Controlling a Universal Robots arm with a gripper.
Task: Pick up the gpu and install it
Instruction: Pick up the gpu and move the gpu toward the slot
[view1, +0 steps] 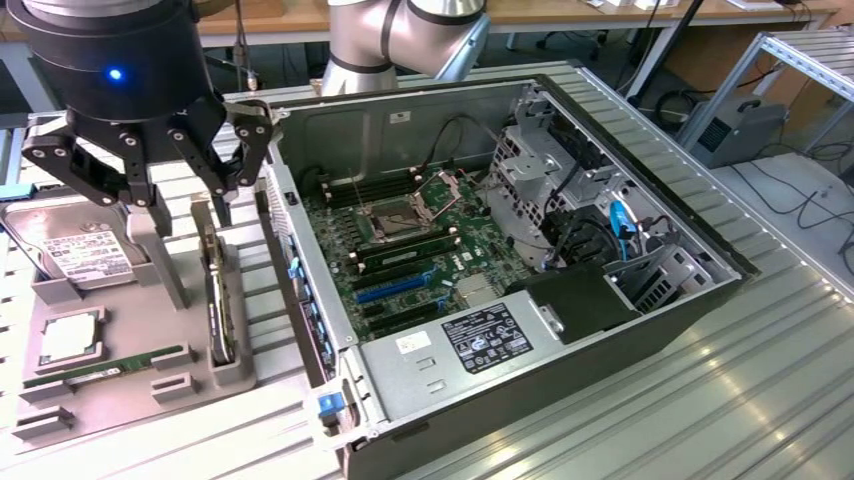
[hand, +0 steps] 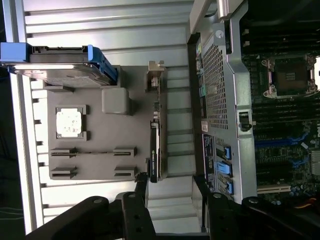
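The gpu (view1: 214, 295) is a thin dark card standing on edge in a slot of the grey holder (view1: 134, 390), left of the computer case in the exterior view. In the wrist view the gpu (hand: 154, 145) appears edge-on, with a silver bracket at its far end. My gripper (view1: 187, 205) hangs just above the card with its black fingers spread open and nothing between them. From the wrist, the gripper (hand: 171, 186) sits over the card's near end, which lies close to one finger (hand: 141, 184).
The open computer case (view1: 534, 380) lies on its side with the motherboard (view1: 400, 250) and a blue slot (view1: 391, 288) exposed. The holder also carries a hard drive (view1: 80, 255), a processor chip (view1: 67, 340) and a green memory stick (view1: 107, 365). The case's metal wall (view1: 287, 250) stands close beside the card.
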